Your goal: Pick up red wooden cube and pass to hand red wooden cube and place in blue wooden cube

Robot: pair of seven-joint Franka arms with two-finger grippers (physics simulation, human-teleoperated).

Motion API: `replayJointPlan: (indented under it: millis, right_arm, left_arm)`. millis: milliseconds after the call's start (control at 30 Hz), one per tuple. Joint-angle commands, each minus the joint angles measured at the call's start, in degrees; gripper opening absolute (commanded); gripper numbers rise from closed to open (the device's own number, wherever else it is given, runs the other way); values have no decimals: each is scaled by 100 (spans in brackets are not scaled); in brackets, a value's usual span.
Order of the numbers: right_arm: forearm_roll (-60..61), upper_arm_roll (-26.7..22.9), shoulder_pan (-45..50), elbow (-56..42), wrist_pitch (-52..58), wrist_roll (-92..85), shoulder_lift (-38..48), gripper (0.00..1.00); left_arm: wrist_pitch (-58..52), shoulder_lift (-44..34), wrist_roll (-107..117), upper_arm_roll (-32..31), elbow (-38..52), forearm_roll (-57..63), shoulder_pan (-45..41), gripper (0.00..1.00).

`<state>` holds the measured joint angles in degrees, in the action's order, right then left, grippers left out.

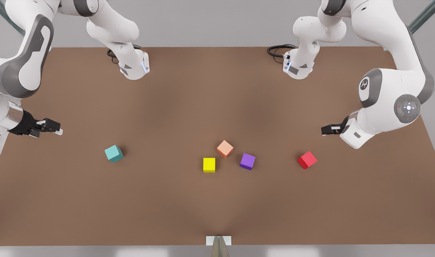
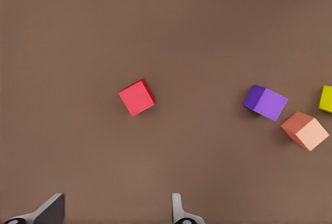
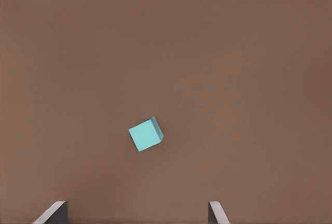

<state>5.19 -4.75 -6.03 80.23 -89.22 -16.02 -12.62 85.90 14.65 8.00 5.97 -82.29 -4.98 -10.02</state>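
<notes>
The red wooden cube [image 1: 307,159] [image 2: 137,97] lies on the brown table toward the front view's right. My left gripper [image 1: 324,130] [image 2: 114,211] hovers above the table just behind the cube, open, with nothing between its fingers. The blue wooden cube [image 1: 114,153] [image 3: 145,135], teal in colour, rests toward the front view's left. The hand, my right gripper [image 1: 57,127] [image 3: 136,212], hangs near the table's left edge, some way from the teal cube, open and empty.
Between the two cubes sit a peach cube [image 1: 225,149] [image 2: 306,130], a yellow cube [image 1: 209,165] [image 2: 326,98] and a purple cube [image 1: 247,161] [image 2: 266,102], close together. Both arm bases [image 1: 133,66] [image 1: 298,67] stand at the table's [image 1: 217,89] back edge.
</notes>
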Motion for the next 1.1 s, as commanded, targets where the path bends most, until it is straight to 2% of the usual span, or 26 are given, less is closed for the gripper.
replayJointPlan:
  millis: [0, 67, 167, 233, 433, 733, 867, 967, 1067]
  right_arm:
    - [-10, 0, -4, -7, -25, -446, 5, 100]
    - [-10, 9, -12, 2, -34, -428, 5, 100]
    - [-1, 9, -4, -7, -34, -420, -39, 100]
    - [-10, 0, -4, -7, -34, -420, -57, 100]
    - [-18, -9, -12, 2, -16, -437, -39, 100]
    - [-18, 0, -12, 11, 19, -437, -39, 100]
    - [-18, -9, -21, 28, 37, -446, -30, 100]
    - [-18, -9, -21, 28, 37, -455, -30, 100]
    - [-27, -9, -12, 28, 37, -455, -39, 100]
  left_arm:
    - [23, -6, 167, 1, 3, -3, 0, 100]
    - [32, 2, 184, 1, 3, -12, -26, 100]
    - [585, 1091, 1151, -34, 73, 23, -79, 100]
    - [1596, 1610, 2459, -26, 64, -179, -114, 100]
    - [3872, 1453, 4877, 115, -1543, -574, -105, 100]
    - [4338, 1409, 5063, 159, -2142, -548, -44, 100]
    - [4356, 1549, 4122, 168, -2150, -408, -44, 100]
    - [4312, 1576, 2480, 159, -2238, -381, -17, 100]
    - [4330, 1593, 2223, 159, -2291, -390, -9, 100]
